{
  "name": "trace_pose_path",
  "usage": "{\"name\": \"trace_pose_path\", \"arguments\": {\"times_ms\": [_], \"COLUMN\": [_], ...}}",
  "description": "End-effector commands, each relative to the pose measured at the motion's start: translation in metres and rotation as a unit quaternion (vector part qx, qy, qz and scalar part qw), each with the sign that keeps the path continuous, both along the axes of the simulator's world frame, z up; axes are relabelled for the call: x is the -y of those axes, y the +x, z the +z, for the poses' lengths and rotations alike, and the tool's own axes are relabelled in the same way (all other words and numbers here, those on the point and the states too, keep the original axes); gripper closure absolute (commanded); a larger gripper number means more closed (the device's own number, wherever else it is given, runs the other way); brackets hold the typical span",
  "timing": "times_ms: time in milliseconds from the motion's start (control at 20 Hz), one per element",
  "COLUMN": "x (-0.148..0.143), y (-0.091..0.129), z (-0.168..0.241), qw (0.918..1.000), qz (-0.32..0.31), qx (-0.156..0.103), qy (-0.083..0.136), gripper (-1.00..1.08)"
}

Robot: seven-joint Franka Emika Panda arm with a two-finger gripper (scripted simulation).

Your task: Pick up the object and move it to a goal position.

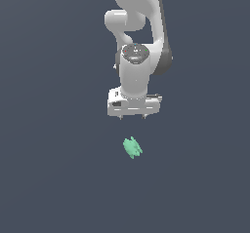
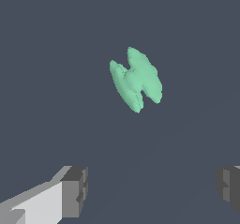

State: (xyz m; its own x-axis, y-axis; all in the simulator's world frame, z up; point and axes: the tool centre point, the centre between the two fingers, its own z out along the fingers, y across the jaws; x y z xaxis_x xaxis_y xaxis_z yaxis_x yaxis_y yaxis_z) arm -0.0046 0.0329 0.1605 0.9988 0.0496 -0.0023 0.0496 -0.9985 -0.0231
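Observation:
The object (image 1: pixel 132 147) is a small mint-green lumpy item lying on the dark grey floor, just in front of the arm in the exterior view. It also shows in the wrist view as the object (image 2: pixel 136 79), two knobbly lobes joined by a narrow waist. My white gripper (image 1: pixel 132 117) hangs above the floor and behind the object, apart from it. Its jaws stand wide apart with nothing between them; the grey fingertips (image 2: pixel 75 190) show at the edges of the wrist view around the gripper (image 2: pixel 152 188).
A plain dark grey floor (image 1: pixel 49 178) surrounds the arm on all sides. The white arm's links (image 1: pixel 139 42) rise behind the gripper in the exterior view.

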Motion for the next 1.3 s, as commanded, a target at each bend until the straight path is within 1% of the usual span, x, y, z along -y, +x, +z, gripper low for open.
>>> {"name": "trace_pose_path", "arguments": {"times_ms": [0,150,350,450,650,850,1250], "x": [0.000,-0.006,-0.027,-0.031,-0.029,-0.028,-0.022], "y": [0.000,0.002,0.008,0.009,0.009,0.014,0.035], "z": [0.000,0.002,0.008,0.010,0.008,0.005,-0.014], "qw": [1.0000,1.0000,0.9994,0.9993,0.9993,0.9987,0.9947], "qz": [0.000,0.007,0.030,0.034,0.034,0.047,0.102], "qx": [0.000,0.003,0.015,0.017,0.016,0.015,0.013], "qy": [0.000,-0.001,-0.003,-0.004,-0.004,-0.005,-0.008], "gripper": [-0.92,-0.92,-0.92,-0.92,-0.92,-0.92,-0.92]}}
